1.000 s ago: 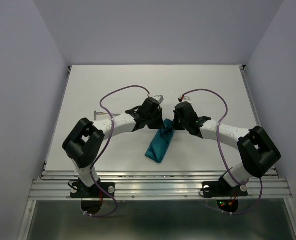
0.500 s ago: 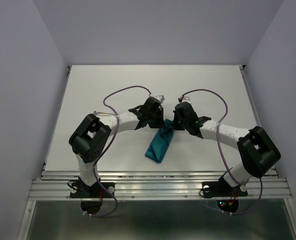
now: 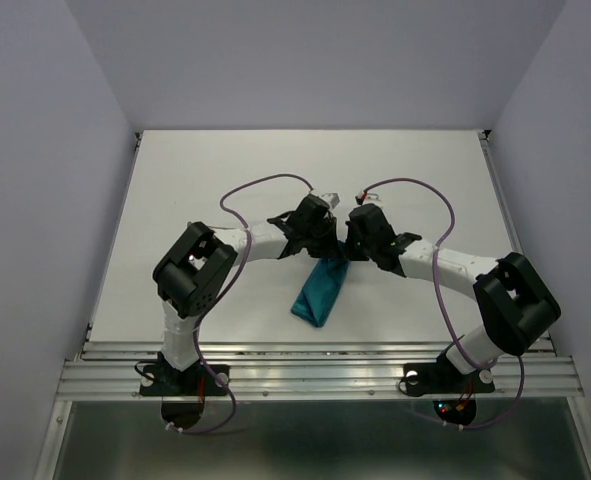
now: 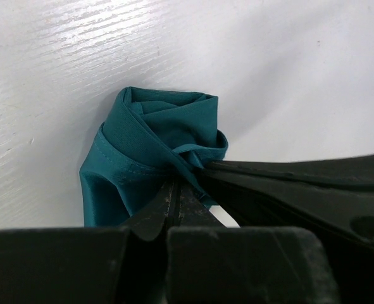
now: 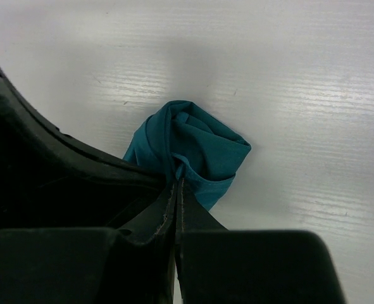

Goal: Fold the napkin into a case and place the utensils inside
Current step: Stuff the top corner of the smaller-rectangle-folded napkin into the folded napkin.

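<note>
Together left hand (image 4: 174,193), right hand (image 5: 176,187) pinch napkin (image 3: 317,292) end, crowding each other.

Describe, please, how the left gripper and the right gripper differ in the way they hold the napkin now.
The left gripper reaches the napkin from the left, the right gripper from the right. In their wrist views, cloth spills left of the left gripper's tips but bunches ahead of the right gripper's. Both are shut on the napkin's far end.
</note>
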Controlling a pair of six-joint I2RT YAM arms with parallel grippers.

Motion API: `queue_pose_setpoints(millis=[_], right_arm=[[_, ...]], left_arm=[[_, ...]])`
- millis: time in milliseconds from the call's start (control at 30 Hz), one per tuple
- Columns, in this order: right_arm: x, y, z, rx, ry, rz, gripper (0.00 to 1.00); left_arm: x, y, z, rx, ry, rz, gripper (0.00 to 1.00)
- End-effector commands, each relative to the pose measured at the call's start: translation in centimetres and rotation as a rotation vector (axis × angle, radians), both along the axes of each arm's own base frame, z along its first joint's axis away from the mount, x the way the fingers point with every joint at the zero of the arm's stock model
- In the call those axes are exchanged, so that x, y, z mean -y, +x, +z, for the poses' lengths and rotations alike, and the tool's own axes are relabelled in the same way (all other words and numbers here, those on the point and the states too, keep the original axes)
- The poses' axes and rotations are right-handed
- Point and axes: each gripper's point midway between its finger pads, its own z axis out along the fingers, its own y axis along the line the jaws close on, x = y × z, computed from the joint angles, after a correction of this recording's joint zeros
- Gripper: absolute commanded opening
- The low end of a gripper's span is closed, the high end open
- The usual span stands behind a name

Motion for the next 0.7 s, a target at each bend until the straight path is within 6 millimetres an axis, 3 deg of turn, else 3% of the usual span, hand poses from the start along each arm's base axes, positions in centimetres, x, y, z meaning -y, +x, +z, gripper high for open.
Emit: queue_pose_setpoints(millis=[0,500,667], right_arm=[[-1.2,0.5,2.0,0.052,0.051,0.015,0.01],[-0.8,-0.2,1.7,0.044,0.052,0.021,0.01],[-0.6,-0.3,1.3,0.037,0.043,0.013,0.01]], left_arm=[[1.6,0.7,0.4,0.015,-0.035,-0.009,0.00],[1.4,2.2,-2.2,-0.013,-0.005,0.112,0.00],[0.7,1.9,-0.1,0.017,-0.031,0.137,0.00]])
